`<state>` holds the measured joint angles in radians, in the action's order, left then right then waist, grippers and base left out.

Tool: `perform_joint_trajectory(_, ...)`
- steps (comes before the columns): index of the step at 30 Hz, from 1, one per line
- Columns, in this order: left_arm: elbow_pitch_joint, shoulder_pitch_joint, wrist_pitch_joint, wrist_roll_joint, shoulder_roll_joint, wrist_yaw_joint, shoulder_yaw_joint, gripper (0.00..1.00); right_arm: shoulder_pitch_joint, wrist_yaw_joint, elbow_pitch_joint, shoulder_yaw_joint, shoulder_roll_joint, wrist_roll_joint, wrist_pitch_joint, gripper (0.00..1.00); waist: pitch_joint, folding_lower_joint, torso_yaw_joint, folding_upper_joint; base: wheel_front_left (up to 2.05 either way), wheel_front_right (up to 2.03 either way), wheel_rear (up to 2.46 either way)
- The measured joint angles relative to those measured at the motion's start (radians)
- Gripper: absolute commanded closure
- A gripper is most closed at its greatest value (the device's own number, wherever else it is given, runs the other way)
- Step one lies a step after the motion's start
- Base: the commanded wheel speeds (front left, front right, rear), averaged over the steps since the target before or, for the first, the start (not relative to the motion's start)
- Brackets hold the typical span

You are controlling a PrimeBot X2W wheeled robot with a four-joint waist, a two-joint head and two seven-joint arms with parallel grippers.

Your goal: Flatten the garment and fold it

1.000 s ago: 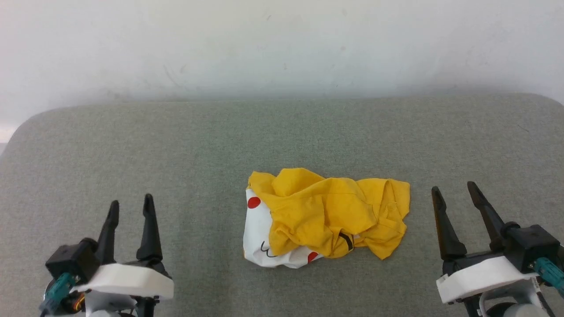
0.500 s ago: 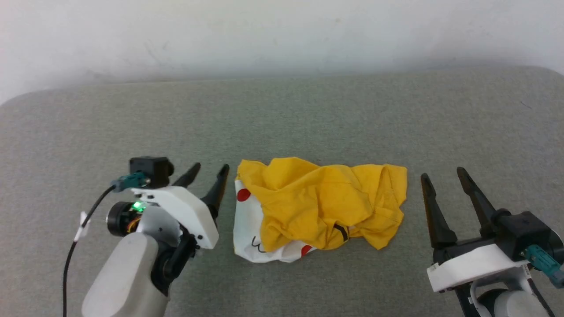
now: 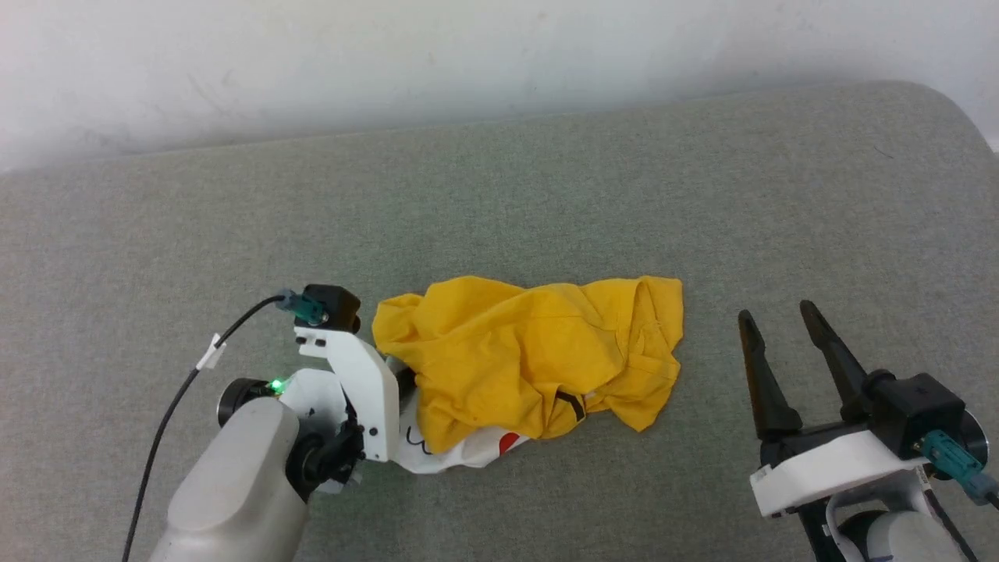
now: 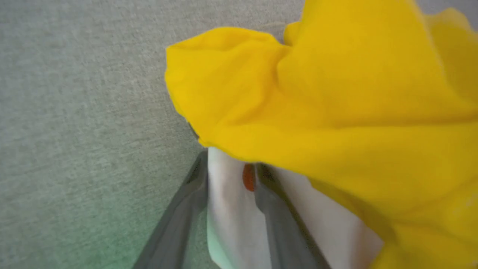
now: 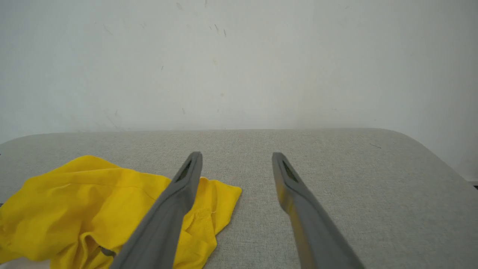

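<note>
Crumpled garment (image 3: 538, 355) lying mid-surface on the grey cushion (image 3: 499, 195). At its 8 o'clock edge the left gripper (image 4: 230, 172) — fingers astride a white fold, clamping indeterminate. At 4 o'clock the right gripper (image 3: 773, 312) — fingers spread, well apart from the cloth.

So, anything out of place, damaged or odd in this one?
Nothing damaged or spilled. The yellow t-shirt lies crumpled in a heap on the grey fabric surface, its face print mostly buried. The left gripper straddles a white fold at its edge, jaws apart; the right gripper is open, clear of it.
</note>
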<state>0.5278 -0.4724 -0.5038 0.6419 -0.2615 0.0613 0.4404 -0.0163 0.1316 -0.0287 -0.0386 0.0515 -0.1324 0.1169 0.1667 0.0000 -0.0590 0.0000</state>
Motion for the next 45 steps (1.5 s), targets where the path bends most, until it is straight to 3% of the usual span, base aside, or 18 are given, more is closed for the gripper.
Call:
perform_joint_trajectory(3, 0.000, 0.000, 0.033, -0.005, -0.002, -0.002, -0.003, 1.00, 0.000, 0.000, 0.007, 0.006, 0.000, -0.001, 0.004, 0.00, -0.008, 0.0000, 0.001, 0.0000, 0.00, 0.00, 0.00)
perform_joint_trajectory(7, -0.040, -0.005, 0.171, -0.062, -0.045, -0.067, -0.039, 1.00, 0.000, 0.000, 0.012, 0.015, 0.000, -0.001, 0.008, 0.00, -0.027, 0.0001, 0.011, 0.0000, 0.00, 0.00, 0.00)
perform_joint_trajectory(13, -0.244, -0.056, 0.315, -0.122, -0.094, -0.107, -0.079, 1.00, 0.002, 0.000, 0.014, 0.026, 0.000, -0.001, 0.008, 0.00, -0.058, 0.0000, 0.031, 0.0000, 0.00, 0.00, 0.00)
perform_joint_trajectory(16, -0.380, -0.046, 0.314, -0.169, -0.087, -0.103, -0.011, 1.00, 0.007, 0.000, 0.013, 0.028, 0.000, -0.001, 0.008, 0.00, -0.071, 0.0000, 0.038, 0.0000, 0.00, 0.00, 0.00)
perform_joint_trajectory(19, -0.467, 0.012, 0.270, -0.181, -0.056, -0.059, 0.100, 1.00, 0.015, 0.000, 0.012, 0.029, 0.000, -0.002, 0.007, 0.00, -0.078, 0.0000, 0.041, 0.0000, 0.00, 0.00, 0.00)
perform_joint_trajectory(25, -0.483, 0.182, 0.166, -0.185, -0.015, 0.004, 0.314, 1.00, 0.017, 0.000, 0.010, 0.030, 0.000, -0.007, 0.006, 0.00, -0.075, 0.0000, 0.036, 0.0000, 0.00, 0.00, 0.00)
perform_joint_trajectory(26, -0.477, 0.203, 0.155, -0.181, -0.012, 0.014, 0.343, 0.89, 0.017, 0.000, 0.010, 0.031, 0.000, -0.007, 0.005, 0.00, -0.073, 0.0000, 0.037, 0.0000, 0.00, 0.00, 0.00)
perform_joint_trajectory(27, -0.471, 0.218, 0.145, -0.178, -0.011, 0.024, 0.370, 0.02, 0.017, 0.000, 0.010, 0.032, 0.000, -0.007, 0.005, 0.00, -0.072, 0.0000, 0.038, 0.0000, 0.00, 0.00, 0.00)
perform_joint_trajectory(33, -0.500, 0.244, 0.213, -0.174, 0.005, 0.042, 0.406, 0.00, 0.020, 0.000, 0.007, 0.041, 0.000, -0.007, -0.002, 0.00, -0.071, 0.0000, 0.053, 0.0000, 0.00, 0.00, 0.00)
perform_joint_trajectory(38, -0.586, 0.237, 0.263, -0.165, -0.012, -0.012, 0.316, 0.00, 0.023, 0.000, 0.005, 0.045, 0.000, -0.007, -0.003, 0.00, -0.082, 0.0000, 0.067, 0.0000, 0.00, 0.00, 0.00)
perform_joint_trajectory(41, -0.600, 0.184, 0.249, -0.170, -0.040, -0.037, 0.263, 0.00, 0.026, 0.000, 0.000, 0.051, 0.000, -0.007, -0.007, 0.00, -0.086, 0.0000, 0.079, 0.0000, 0.00, 0.00, 0.00)
perform_joint_trajectory(45, -0.550, 0.069, 0.173, -0.160, -0.045, -0.017, 0.245, 0.00, 0.025, 0.000, -0.005, 0.034, 0.000, -0.006, -0.013, 0.00, -0.079, -0.0001, 0.090, 0.0000, 0.00, 0.00, 0.00)
